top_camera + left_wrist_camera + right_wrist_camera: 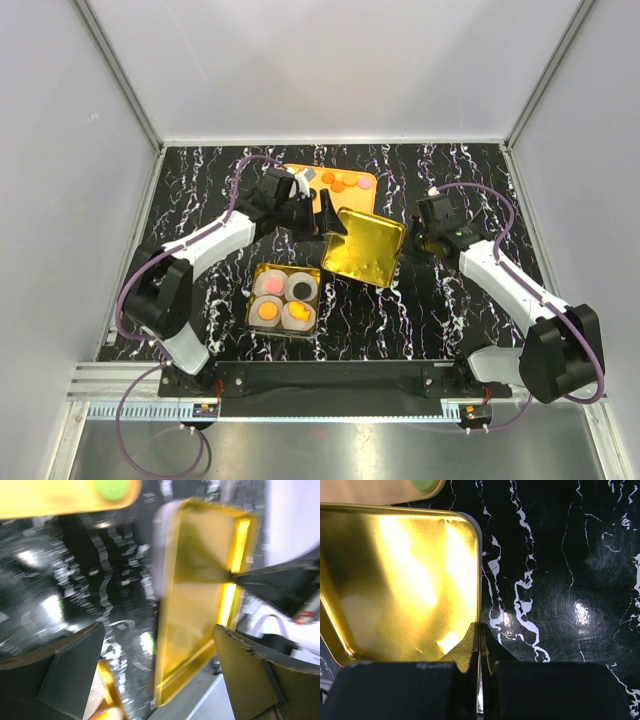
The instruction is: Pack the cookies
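Several cookies (345, 182), orange and pink, lie on a yellow tray (300, 175) at the back. A green cookie (111, 487) on that tray shows in the left wrist view and in the right wrist view (425, 484). A gold tin (283, 300) near the front holds several paper cups with pink, black and orange cookies in them. My right gripper (408, 245) is shut on the right rim of the gold lid (363, 247); its fingertips (470, 640) pinch the rim. My left gripper (328, 222) is open at the lid's left edge (200, 605), holding nothing.
The black marbled table (460, 300) is walled in white on three sides. The yellow tray lies just behind the lid. A metal rail (330, 385) runs along the near edge by the arm bases.
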Available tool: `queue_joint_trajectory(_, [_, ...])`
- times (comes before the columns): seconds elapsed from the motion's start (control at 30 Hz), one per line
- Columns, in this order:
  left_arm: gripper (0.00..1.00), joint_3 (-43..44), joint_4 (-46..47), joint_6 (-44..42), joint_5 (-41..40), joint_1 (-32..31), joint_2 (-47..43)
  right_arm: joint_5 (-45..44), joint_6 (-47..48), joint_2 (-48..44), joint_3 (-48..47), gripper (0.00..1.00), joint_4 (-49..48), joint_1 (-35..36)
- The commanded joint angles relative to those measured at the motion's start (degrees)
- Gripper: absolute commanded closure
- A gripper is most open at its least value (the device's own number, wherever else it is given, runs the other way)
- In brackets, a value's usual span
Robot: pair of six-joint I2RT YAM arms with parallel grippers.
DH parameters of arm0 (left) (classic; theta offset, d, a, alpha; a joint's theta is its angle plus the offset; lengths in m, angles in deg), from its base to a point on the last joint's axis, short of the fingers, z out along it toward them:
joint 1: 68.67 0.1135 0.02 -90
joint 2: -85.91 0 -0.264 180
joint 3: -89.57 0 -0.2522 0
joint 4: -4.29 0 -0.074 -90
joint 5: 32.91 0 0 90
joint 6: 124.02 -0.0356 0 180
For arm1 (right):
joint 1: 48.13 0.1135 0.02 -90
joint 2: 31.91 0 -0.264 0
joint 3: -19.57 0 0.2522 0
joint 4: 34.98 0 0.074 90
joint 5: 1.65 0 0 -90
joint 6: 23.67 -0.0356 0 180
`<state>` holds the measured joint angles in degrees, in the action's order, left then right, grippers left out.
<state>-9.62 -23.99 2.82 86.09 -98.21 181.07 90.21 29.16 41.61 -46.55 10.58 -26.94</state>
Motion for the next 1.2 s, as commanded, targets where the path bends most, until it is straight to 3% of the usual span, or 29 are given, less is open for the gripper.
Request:
queue_joint_trajectory(0.0, [0.05,0.1,11.95,5.08,9.06,-0.26,0.56,3.05,0.69,-1.1,-2.92,1.0,-0.32,-0.19])
queue_joint_trajectory(0.13, [0.11,-0.42,14.35,7.28,11.35,-0.34,2.92,4.72,0.6,-1.36,-2.75,1.0,-1.38,-0.27])
queue_joint_trajectory(0.27, [0.27,-2.09,18.56,10.26,13.28,-0.43,3.99,5.34,0.52,-1.71,-2.57,1.0,-1.99,-0.18])
queue_joint_trajectory(0.33, [0.43,-2.62,19.88,10.88,13.81,-0.43,4.07,5.25,0.69,-1.8,-2.66,1.0,-2.08,-0.19])
queue_joint_trajectory(0.47, [0.63,-2.89,19.71,11.58,14.07,-0.52,3.81,4.37,1.22,-2.59,-2.4,1.0,-2.17,-0.18])
queue_joint_trajectory(0.57, [0.86,-2.97,19.53,12.55,14.34,-0.69,3.81,3.58,2.27,-2.76,-2.22,1.0,-2.52,-0.19])
queue_joint_trajectory(0.67, [1.0,-2.54,17.78,12.99,13.81,-0.78,3.63,2.44,3.5,-2.59,-2.05,0.96,-2.96,-0.1])
queue_joint_trajectory(0.73, [1.0,-1.66,14.71,12.3,13.02,-0.78,3.29,-0.53,4.56,-2.59,-2.22,0.85,-2.79,0.6])
queue_joint_trajectory(0.77, [1.0,-0.44,12.35,11.16,12.06,-0.78,3.11,-1.59,5.0,-2.76,-2.48,0.66,-1.66,1.04])
queue_joint_trajectory(0.87, [1.0,2.82,3.04,7.3,9.69,-0.52,2.84,-12.65,6.84,-5.21,-3.54,0.43,0.19,5.42])
queue_joint_trajectory(0.93, [1.0,5.98,-3.74,5.36,8.28,-0.08,2.84,-20.57,8.42,-6.71,-5.12,0.38,1.6,10.76])
queue_joint_trajectory(1.17, [1.0,9.76,-13.59,2.54,8.54,2.73,3.28,-34.2,16.14,-7.33,-9.77,0.34,3.01,30.62])
